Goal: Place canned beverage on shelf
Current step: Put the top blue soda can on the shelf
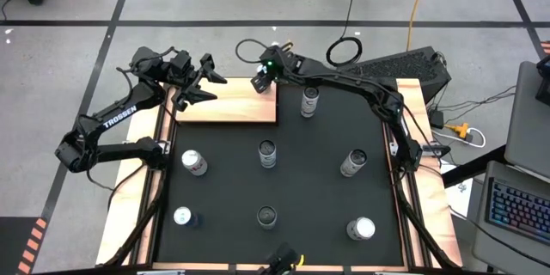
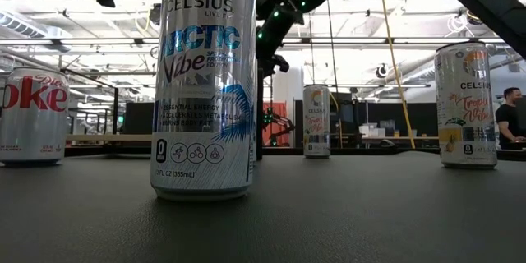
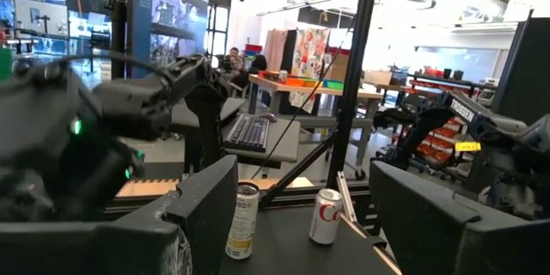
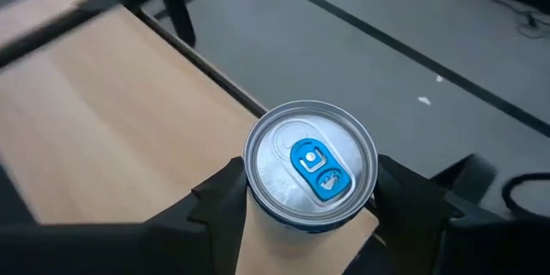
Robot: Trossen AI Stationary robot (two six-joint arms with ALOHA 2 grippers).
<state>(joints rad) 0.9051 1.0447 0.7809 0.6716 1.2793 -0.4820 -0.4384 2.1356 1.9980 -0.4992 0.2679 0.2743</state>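
- Right gripper [image 4: 305,202] clamped on a silver can [image 4: 311,161] with a blue tab — one finger on each side, just under the rim, can upright.
- Can hanging over the far corner of the shelf [image 1: 230,103], light wood right below the fingers. Can't tell whether the base is touching the board yet.
- Probably rigid thin aluminium, smooth and a bit slick, heavy-ish if full. Squeezing the side wall high up like this looks sensible; too hard would likely dent it.
- Left gripper [image 1: 206,84] parked by the shelf's other far corner, fingers apart, holding nothing — close enough to mind.
- Open floor just beyond the fingers, nothing standing there to clip.
- Another can [image 1: 309,101] on the black mat [image 1: 301,185] beside the fingers, more cans spread further off.
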